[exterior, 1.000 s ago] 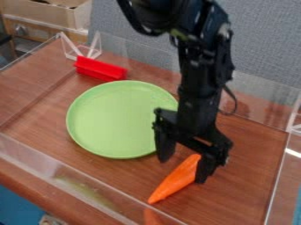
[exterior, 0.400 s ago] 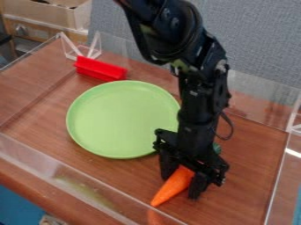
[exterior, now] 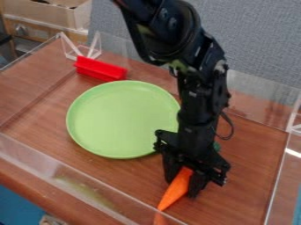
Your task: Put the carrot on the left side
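Note:
The orange carrot (exterior: 175, 195) lies on the wooden table just right of the green plate (exterior: 112, 119), near the front edge, its pointed tip aimed at the lower left. My gripper (exterior: 191, 175) points straight down at the carrot's thick end. Its black fingers are closed in against that end, which hides the carrot's top behind them. The orange body sticks out below the fingers.
A red rectangular block (exterior: 100, 68) rests at the back left, beyond the plate. Clear plastic walls (exterior: 70, 180) ring the wooden table on every side. The black arm rises from the gripper toward the top middle.
The gripper dropped onto the carrot and its fingers drew together around the thick end. The carrot's tip swung a little to the right and now points more steeply down.

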`<state>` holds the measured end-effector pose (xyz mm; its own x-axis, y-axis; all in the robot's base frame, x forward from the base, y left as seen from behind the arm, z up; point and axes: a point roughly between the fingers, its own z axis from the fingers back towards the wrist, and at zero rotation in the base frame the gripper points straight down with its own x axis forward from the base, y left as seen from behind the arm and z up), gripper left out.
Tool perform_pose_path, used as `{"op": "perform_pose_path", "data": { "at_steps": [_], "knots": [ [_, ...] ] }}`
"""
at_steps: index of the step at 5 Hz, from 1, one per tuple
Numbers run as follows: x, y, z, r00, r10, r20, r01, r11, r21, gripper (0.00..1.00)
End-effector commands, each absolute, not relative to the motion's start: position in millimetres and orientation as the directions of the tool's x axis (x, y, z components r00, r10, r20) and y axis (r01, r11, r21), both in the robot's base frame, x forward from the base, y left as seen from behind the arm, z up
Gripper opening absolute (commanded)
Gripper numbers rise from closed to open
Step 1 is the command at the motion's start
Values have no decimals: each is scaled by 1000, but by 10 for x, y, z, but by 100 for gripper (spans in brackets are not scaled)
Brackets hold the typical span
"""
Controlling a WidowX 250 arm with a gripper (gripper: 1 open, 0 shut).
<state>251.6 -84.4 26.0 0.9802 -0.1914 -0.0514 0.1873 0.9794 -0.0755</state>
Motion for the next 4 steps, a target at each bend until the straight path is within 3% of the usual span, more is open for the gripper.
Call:
{"op": "perform_pose_path", "data": {
  "at_steps": [1,4],
  "knots": [
    [2582,-900,451,979,-200,32,202,976,-81,0],
    [2621,-910,511,975,-203,86,210,975,-74,0]
  ]
}}
